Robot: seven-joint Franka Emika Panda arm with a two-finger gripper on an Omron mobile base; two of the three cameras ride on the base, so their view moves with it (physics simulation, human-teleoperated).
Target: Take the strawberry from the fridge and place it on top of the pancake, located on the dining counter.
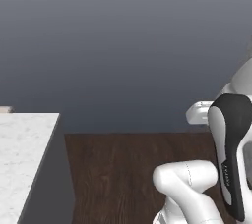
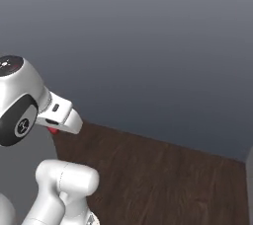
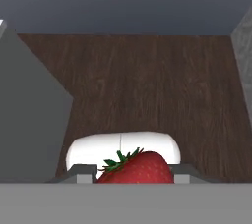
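Observation:
In the hand view the strawberry (image 3: 138,169), red with a green leafy cap, sits between my two dark fingertips, and my gripper (image 3: 133,175) is shut on it. From the right base view a sliver of the strawberry (image 2: 52,131) shows red under the white hand, high above the floor. The dining counter (image 1: 19,154), with its white veined marble top and grey base, stands at the lower left of the left base view, well left of the arm. Its grey base (image 3: 24,120) fills the left side of the hand view. The pancake and the fridge are out of view.
Dark wood floor (image 2: 163,179) stretches ahead to a plain grey wall (image 1: 123,46). A pale grey panel (image 3: 243,36) stands at the right edge. A small beige edge (image 1: 5,109) shows behind the counter's far end.

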